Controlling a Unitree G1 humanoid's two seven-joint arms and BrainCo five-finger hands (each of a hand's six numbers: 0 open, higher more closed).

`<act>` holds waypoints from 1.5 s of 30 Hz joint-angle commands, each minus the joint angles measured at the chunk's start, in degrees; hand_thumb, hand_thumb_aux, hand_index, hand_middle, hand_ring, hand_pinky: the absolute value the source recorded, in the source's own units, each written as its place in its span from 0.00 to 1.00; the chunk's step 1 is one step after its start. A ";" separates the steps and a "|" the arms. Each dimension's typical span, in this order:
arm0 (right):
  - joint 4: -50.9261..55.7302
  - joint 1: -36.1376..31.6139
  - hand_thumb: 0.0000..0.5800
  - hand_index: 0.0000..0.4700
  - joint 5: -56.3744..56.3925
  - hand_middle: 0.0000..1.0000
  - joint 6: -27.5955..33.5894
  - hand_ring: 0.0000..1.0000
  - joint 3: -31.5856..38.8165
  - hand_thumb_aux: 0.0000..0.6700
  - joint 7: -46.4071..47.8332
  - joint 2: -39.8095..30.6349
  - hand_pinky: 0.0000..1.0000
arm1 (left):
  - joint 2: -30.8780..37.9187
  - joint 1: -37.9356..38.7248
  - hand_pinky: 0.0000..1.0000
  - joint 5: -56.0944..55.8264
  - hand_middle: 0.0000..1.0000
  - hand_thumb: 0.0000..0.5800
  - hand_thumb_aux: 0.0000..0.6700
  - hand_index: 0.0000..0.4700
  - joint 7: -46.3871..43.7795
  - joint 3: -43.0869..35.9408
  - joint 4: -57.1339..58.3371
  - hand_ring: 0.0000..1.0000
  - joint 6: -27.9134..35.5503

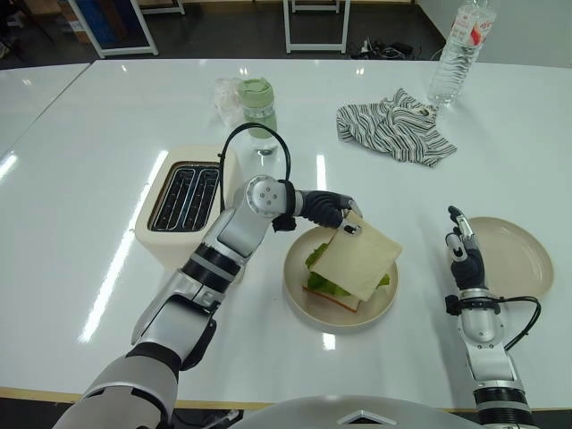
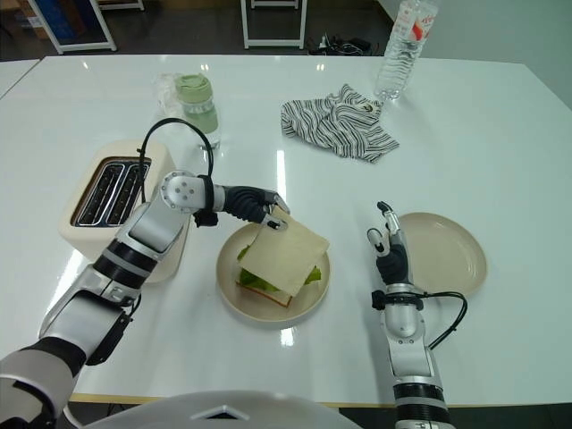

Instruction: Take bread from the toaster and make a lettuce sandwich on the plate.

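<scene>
Your left hand (image 1: pixel 329 210) is pinching 1 corner of the pale, square top slice of bread (image 1: pixel 365 259). The fingers close on it from the toaster side. I judge this grip lets the slice come down on the stack without the palm crushing the filling.

The held corner is the far one and sits highest. From there the slice slopes down toward its near corner, which seems to rest on the sandwich (contact is hard to confirm). It is almost square, so it has no real long axis. Its diagonal from the pinch runs back toward you, a little to the right.

Under it, green lettuce leaves (image 1: pixel 315 259) lie on a bottom slice of bread (image 1: pixel 335 302). The stack sits on the round cream plate (image 1: pixel 382 304), just right of the cream 2-slot toaster (image 1: pixel 150 228), whose slots run away from you.

Your right hand (image 1: pixel 465 255) stands with fingers straight, holding nothing. It is between that plate and a 2nd, bare cream plate (image 1: pixel 518 255), probably parked clear of the work.
</scene>
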 commanded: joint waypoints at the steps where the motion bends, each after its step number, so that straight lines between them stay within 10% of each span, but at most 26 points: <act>1: 1.33 -0.26 0.00 0.00 -1.33 0.00 -0.10 0.00 0.44 0.00 -0.68 0.03 0.00 | -0.07 -2.20 1.00 -0.26 1.00 1.00 1.00 1.00 -0.54 1.18 5.41 1.00 -0.90; 34: 0.72 1.21 0.00 0.00 -5.10 0.00 -0.55 0.00 0.45 0.00 -2.48 -1.37 0.00 | -2.84 -3.58 1.00 2.35 1.00 1.00 1.00 1.00 -2.03 1.40 20.42 1.00 -5.56; 45: -15.91 7.09 0.00 0.00 -31.59 0.00 -7.85 0.00 7.90 0.00 -11.56 -6.15 0.00 | -3.41 -3.81 1.00 3.65 1.00 1.00 1.00 1.00 -1.11 1.59 24.24 1.00 -6.80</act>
